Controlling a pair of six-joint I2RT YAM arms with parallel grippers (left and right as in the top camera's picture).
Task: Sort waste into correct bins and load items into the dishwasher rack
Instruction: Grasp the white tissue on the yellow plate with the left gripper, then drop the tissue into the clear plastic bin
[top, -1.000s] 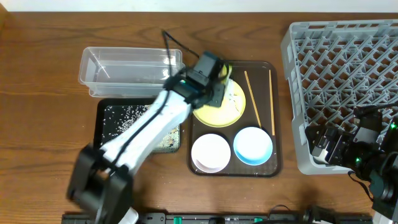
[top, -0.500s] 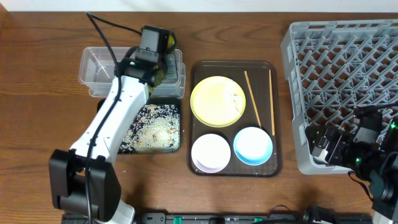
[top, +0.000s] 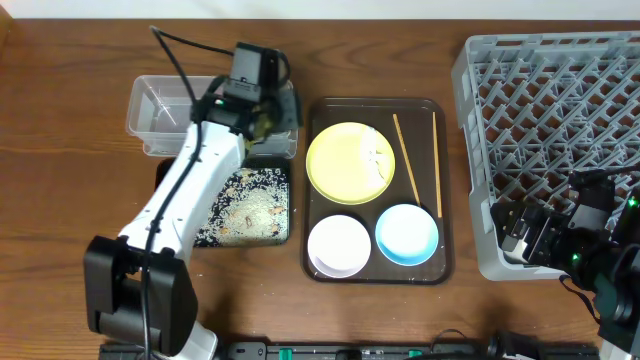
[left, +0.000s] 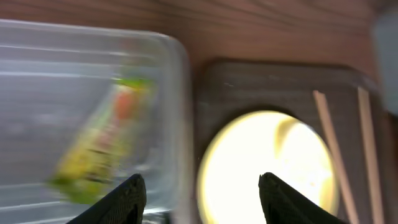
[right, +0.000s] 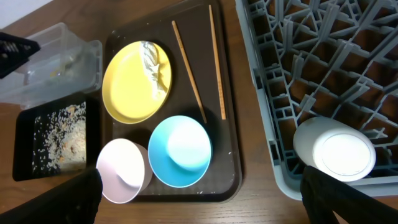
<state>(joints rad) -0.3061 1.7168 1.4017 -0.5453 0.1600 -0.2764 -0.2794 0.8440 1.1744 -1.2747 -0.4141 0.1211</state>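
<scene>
My left gripper (top: 266, 112) hovers over the right end of the clear tub (top: 200, 112), jaws open and empty. The green-and-orange wrapper (left: 99, 146) is blurred inside the tub, left of my fingers (left: 127, 198). The black tray (top: 170, 205) holds rice scraps. On the brown serving tray (top: 375, 272) are the yellow-green plate (top: 345, 165) with a white paper bit (right: 149, 56), a white bowl (top: 338, 245), a light blue bowl (top: 407, 233) and two chopsticks (top: 405, 155). My right gripper (top: 525, 238) is wide open by the grey rack's (top: 560, 110) front left corner.
A white bowl (right: 336, 149) sits upside down in the rack's near left corner. The clear tub lies behind the black tray, both left of the serving tray. Bare wooden table (top: 60, 200) shows at the left and along the front.
The left arm swung from the plate over to the clear tub and its jaws opened; the wrapper is now in the tub. The right arm has not moved.
</scene>
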